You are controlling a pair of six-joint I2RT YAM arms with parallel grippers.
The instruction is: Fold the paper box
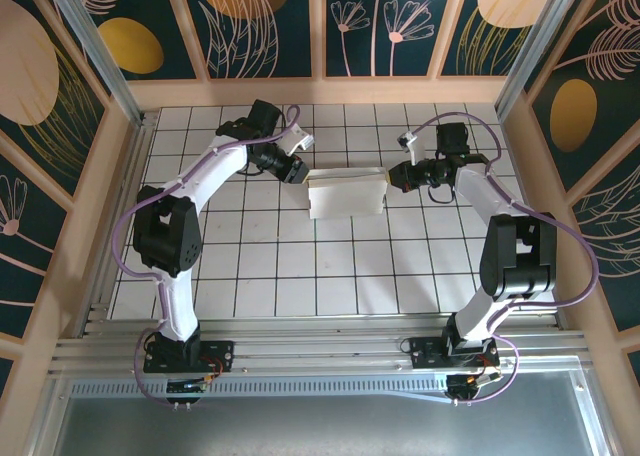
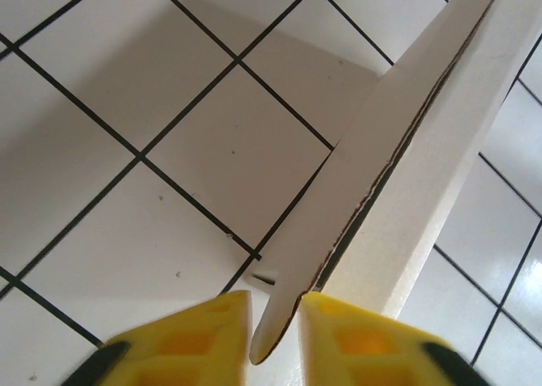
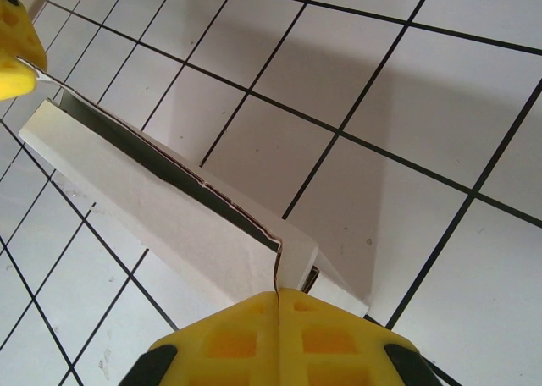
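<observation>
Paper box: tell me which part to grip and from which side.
Pinch the paper box by the thin cardboard edge at each short end, coming in from the outer sides along its length. Its walls are single sheets, so a pinch fits astride an edge, as the left gripper and right gripper do.

The left gripper (image 2: pixel 275 339) shows two yellow fingertips (image 2: pixel 190 339) at the bottom edge, and they stand part open astride a thin edge of the paper box (image 2: pixel 423 140). The white cardboard rises to the upper right above the white tiles (image 2: pixel 127 149), where its shadow falls.
</observation>
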